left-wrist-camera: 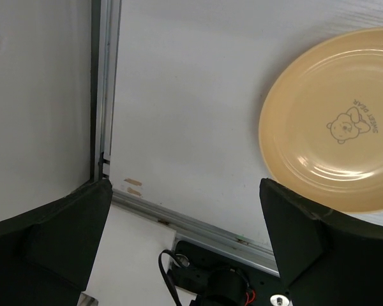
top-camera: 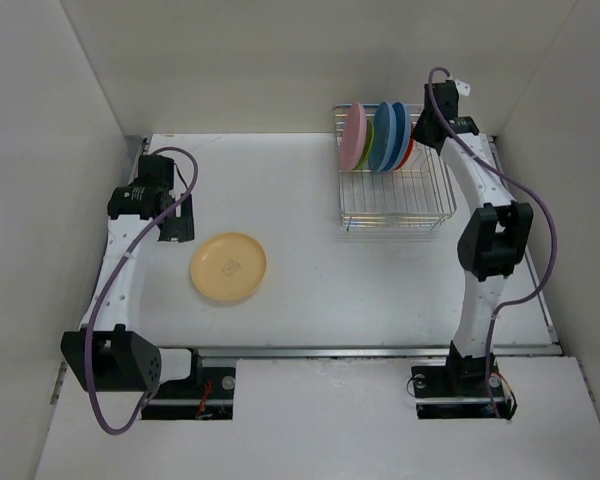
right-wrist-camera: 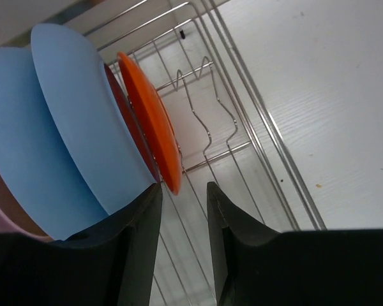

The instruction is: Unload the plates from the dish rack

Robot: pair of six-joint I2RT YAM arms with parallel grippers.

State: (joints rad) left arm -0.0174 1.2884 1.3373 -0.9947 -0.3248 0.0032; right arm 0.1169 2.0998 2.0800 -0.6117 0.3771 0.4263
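My right tool (right-wrist-camera: pixel 184 201) has its jaws a little apart and holds nothing. Just ahead of the gap the red-orange plate (right-wrist-camera: pixel 150 121) stands on edge, endmost in the dish rack (top-camera: pixel 398 228), its rim running along my gap. My left tool (left-wrist-camera: pixel 185 185) is well apart.

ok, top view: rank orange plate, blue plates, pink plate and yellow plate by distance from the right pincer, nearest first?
1. orange plate, right end of the dish rack, right at the right pincer.
2. blue plates, just left of it.
3. pink plate, left end of the row.
4. yellow plate, flat on the table, far left.
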